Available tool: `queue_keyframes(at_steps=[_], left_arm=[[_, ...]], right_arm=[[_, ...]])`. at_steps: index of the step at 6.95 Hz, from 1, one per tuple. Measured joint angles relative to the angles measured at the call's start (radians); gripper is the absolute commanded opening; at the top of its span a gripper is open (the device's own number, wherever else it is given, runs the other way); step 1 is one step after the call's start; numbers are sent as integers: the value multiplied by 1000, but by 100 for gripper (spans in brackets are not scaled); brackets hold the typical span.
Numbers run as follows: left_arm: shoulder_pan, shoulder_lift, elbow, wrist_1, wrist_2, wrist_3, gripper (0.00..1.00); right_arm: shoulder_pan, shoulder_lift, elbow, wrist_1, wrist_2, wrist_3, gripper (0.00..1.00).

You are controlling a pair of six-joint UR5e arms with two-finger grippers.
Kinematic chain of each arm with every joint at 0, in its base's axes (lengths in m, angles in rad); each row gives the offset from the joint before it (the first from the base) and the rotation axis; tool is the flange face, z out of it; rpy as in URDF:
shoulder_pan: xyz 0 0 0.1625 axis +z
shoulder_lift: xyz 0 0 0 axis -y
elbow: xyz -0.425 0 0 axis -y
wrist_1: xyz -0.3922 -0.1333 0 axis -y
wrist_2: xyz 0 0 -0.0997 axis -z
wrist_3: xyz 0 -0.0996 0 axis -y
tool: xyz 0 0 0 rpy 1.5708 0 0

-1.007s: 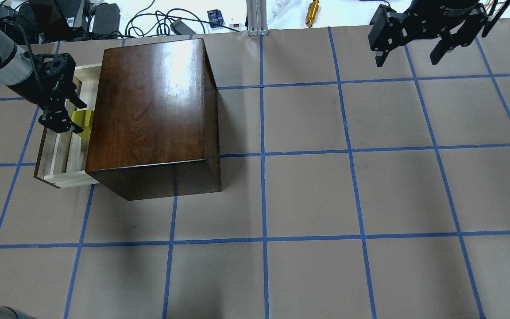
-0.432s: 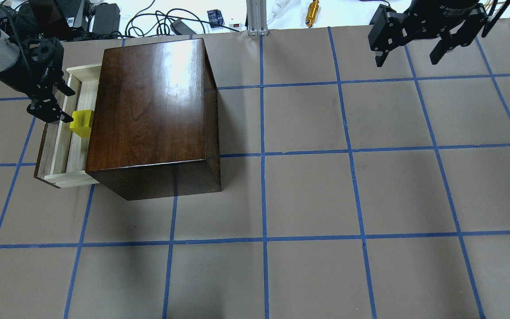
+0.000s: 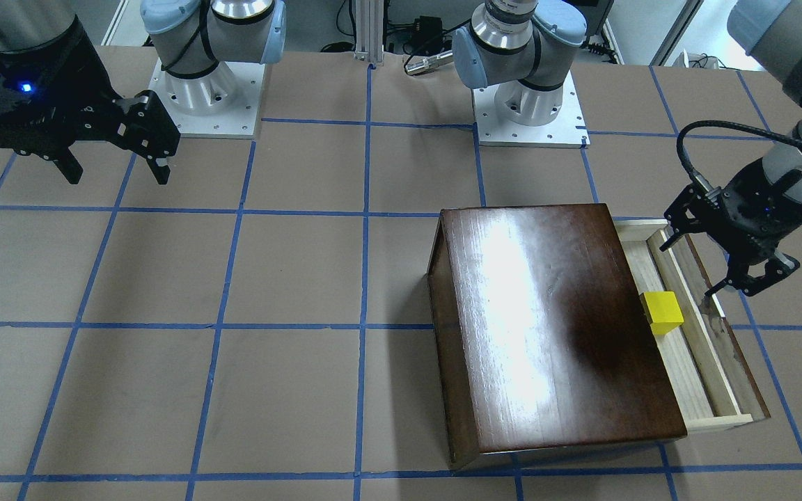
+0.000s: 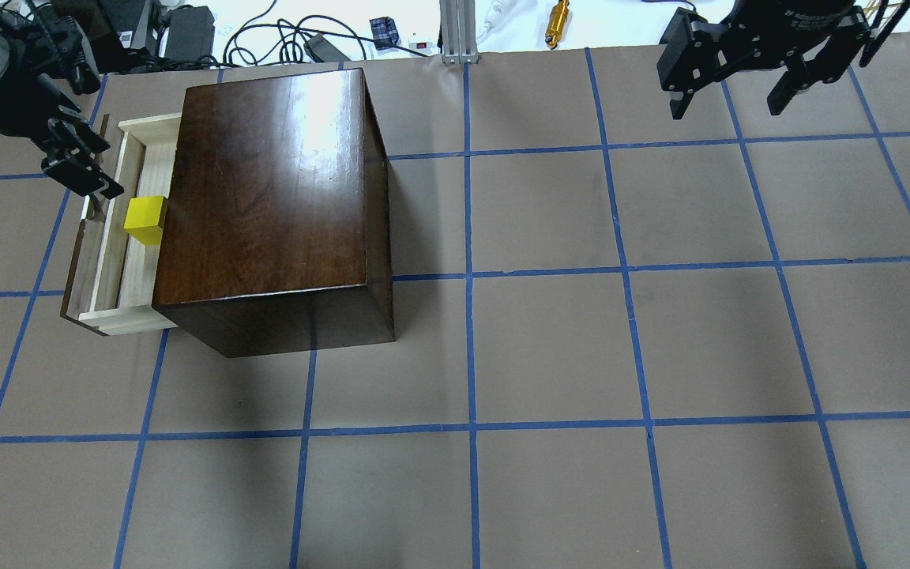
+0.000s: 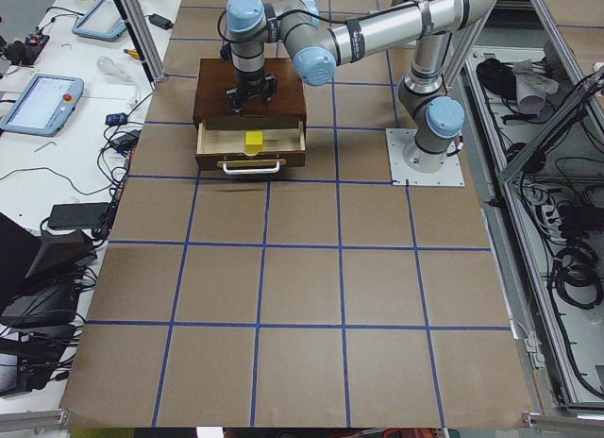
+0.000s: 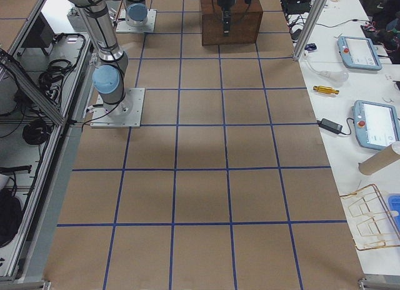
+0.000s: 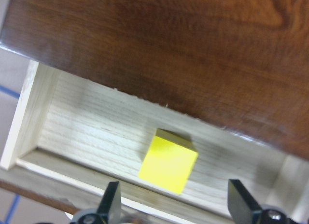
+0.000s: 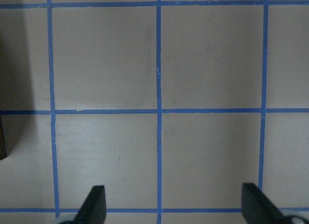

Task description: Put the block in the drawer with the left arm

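Note:
The yellow block point(image 4: 145, 219) lies on the floor of the open drawer point(image 4: 111, 269), close to the front of the dark-brown cabinet point(image 4: 273, 197). It also shows in the front view point(image 3: 662, 312) and in the left wrist view point(image 7: 168, 160). My left gripper point(image 4: 95, 164) is open and empty. It hangs above the drawer's outer edge, up and to the side of the block and not touching it; its fingertips point(image 7: 112, 197) frame the block from above. My right gripper point(image 4: 727, 107) is open and empty above the far right of the table.
The cabinet stands at the table's far left with the drawer pulled out toward the table's end. Cables, a power brick and small tools point(image 4: 558, 24) lie beyond the table's far edge. Brown paper with a blue tape grid point(image 4: 471, 276) covers the table.
My left gripper has drawn back up and away from the block. The block stays in the drawer. The right arm has not moved.

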Motion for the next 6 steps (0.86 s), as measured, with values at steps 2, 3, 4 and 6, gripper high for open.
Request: queue_keyframes(at_steps=[2,3,4,6], left_arm=[[-72,29,6,-24,25,-273,85],[-106,35,6,-26,26,-415,88],[-144,33,8,-22,23,-586,89],[-241,33,19,-15,27,-882,93]], right_arm=[[0,-1,0,0,0,0,100],[0,-1,0,0,0,0,100],[0,-1,0,0,0,0,100],[0,0,0,0,0,0,100]])
